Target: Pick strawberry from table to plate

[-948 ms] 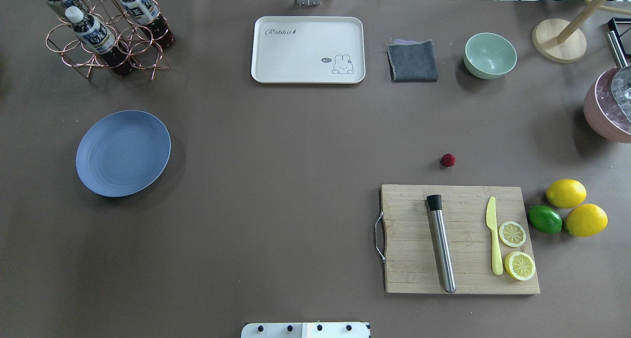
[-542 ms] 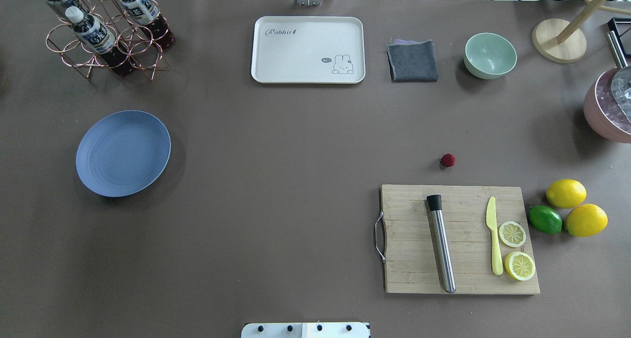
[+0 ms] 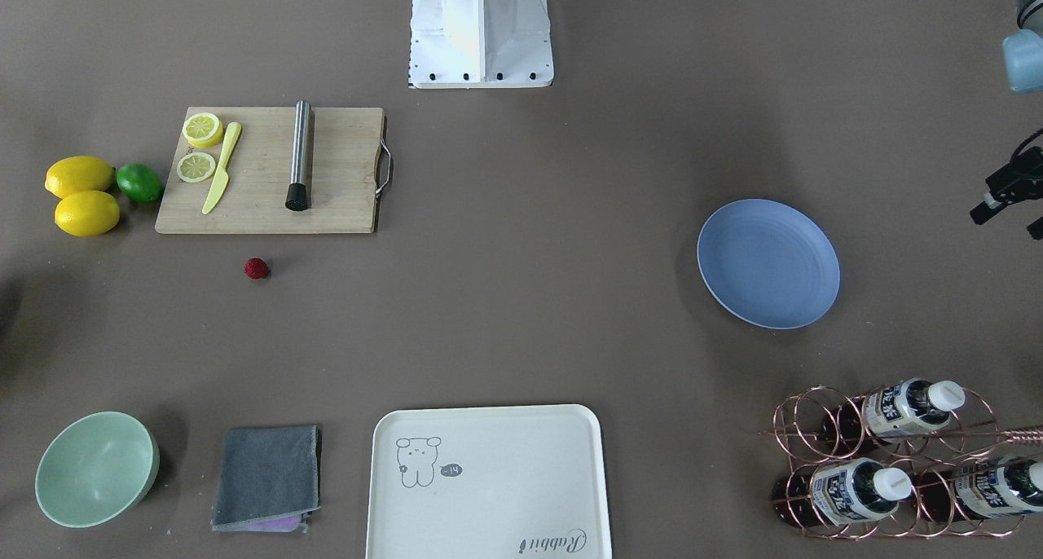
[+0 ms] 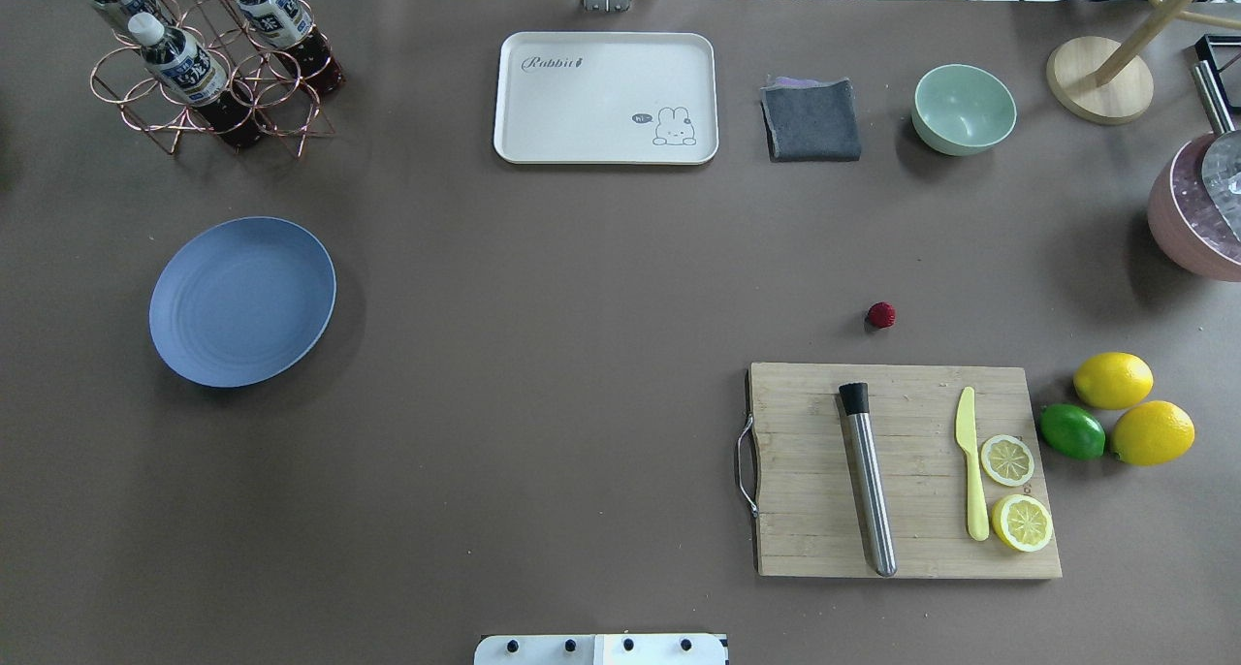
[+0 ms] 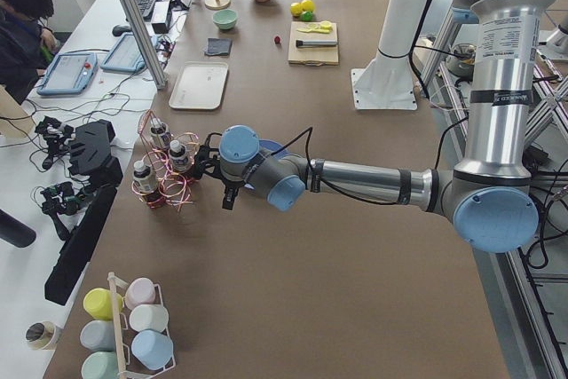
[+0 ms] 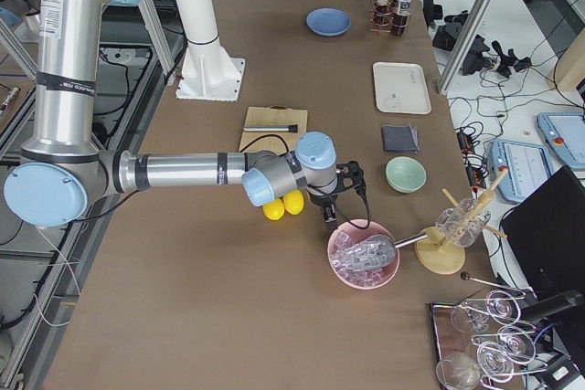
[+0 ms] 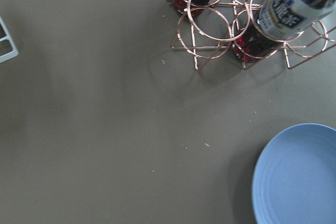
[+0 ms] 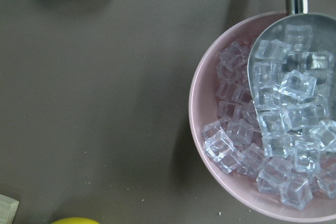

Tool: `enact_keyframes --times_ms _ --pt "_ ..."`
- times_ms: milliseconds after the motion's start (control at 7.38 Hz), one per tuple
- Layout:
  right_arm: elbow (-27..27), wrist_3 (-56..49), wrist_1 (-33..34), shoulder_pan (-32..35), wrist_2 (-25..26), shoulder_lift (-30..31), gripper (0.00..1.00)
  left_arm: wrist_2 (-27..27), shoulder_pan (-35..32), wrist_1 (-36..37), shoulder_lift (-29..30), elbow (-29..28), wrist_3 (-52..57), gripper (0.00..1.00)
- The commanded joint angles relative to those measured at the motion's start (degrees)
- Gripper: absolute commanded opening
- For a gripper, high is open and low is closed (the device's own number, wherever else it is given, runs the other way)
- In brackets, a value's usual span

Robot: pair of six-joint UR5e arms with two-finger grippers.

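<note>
The strawberry (image 4: 880, 315) is a small dark-red berry lying on the bare brown table (image 4: 582, 355), just beyond the far edge of the cutting board. It also shows in the front-facing view, strawberry (image 3: 257, 268). The blue plate (image 4: 242, 301) sits far off on the table's left side and holds nothing. My left gripper (image 3: 1009, 221) hovers at the table's left end near the bottle rack, its two black fingertips apart, nothing between them. My right gripper (image 6: 343, 196) hangs beside the pink ice bowl at the right end, and it is open.
A wooden cutting board (image 4: 902, 471) carries a steel muddler, a yellow knife and two lemon slices. Two lemons and a lime (image 4: 1071, 430) lie right of it. A pink bowl (image 4: 1188, 219) of ice, a green bowl (image 4: 963, 108), grey cloth, cream tray (image 4: 606, 98) and bottle rack (image 4: 208, 74) line the far side.
</note>
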State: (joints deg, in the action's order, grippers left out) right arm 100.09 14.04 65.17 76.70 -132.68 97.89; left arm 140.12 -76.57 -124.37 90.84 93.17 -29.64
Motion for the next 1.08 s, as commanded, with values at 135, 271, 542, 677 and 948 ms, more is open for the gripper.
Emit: enact_keyframes --times_ms 135,271,542,677,948 --pt "0.2 15.1 -4.6 -10.1 4.5 -2.4 1.00 -6.9 9.4 -1.9 0.5 -1.3 -6.4 0.98" --pt "0.2 18.4 -4.6 -11.9 4.9 -3.7 1.00 -8.7 12.1 -6.5 0.5 -3.2 -9.9 0.97" --pt "0.2 23.1 -4.5 -14.6 6.4 -5.9 0.99 -10.0 16.5 -17.4 1.3 -8.7 -17.2 0.97" --pt "0.1 24.5 -4.5 -15.8 7.3 -6.8 0.99 -11.9 18.6 -19.1 1.4 -9.4 -18.3 0.97" --pt "-0.1 24.7 -4.5 -16.4 7.5 -7.6 0.99 -12.5 20.4 -19.9 1.4 -9.7 -19.9 0.78"
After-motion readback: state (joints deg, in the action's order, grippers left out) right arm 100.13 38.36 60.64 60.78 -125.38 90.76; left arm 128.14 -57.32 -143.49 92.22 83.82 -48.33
